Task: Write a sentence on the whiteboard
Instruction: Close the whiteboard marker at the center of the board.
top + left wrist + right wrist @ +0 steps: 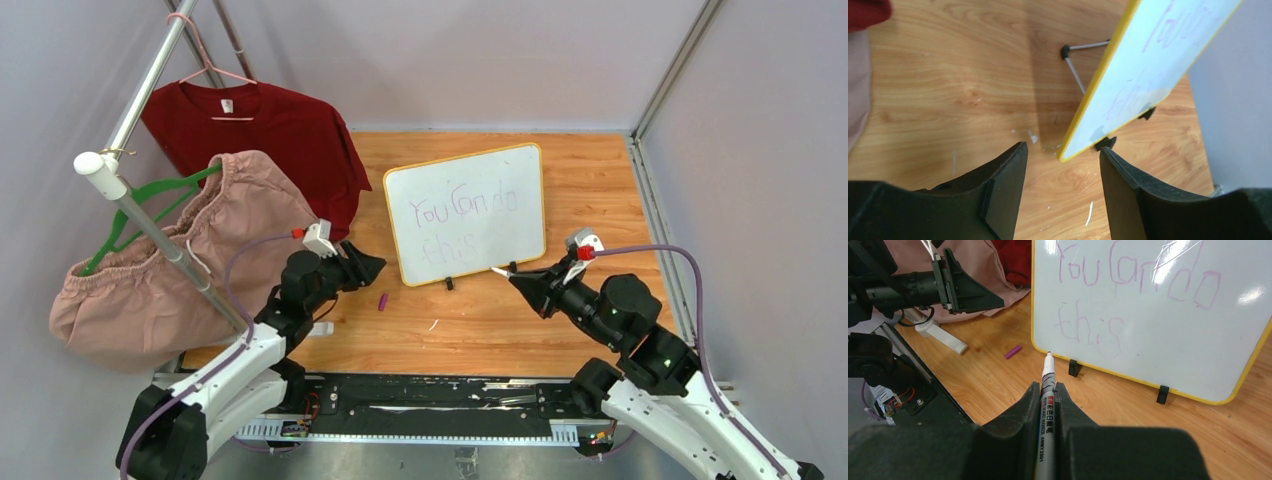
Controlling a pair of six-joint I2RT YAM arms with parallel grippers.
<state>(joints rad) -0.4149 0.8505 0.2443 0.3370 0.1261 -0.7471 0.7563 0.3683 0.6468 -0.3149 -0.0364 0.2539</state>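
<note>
Whiteboard [520, 235] stands propped on the wood counter [600, 180], center-back, with the purple sentence [470, 205] "You can do / this" on it. Right fingers [1018, 415] pinch a marker [1047, 405], tip at the board's lower frame. Left fingers [1003, 185] spread, empty, near the board's left edge. Small purple piece [382, 300] lies on the counter nearby.

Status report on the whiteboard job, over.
Left pincer open, empty. Right pincer shut on marker, tip near bottom edge of whiteboard. Sentence written. Purple cap on table, not in the way.
</note>
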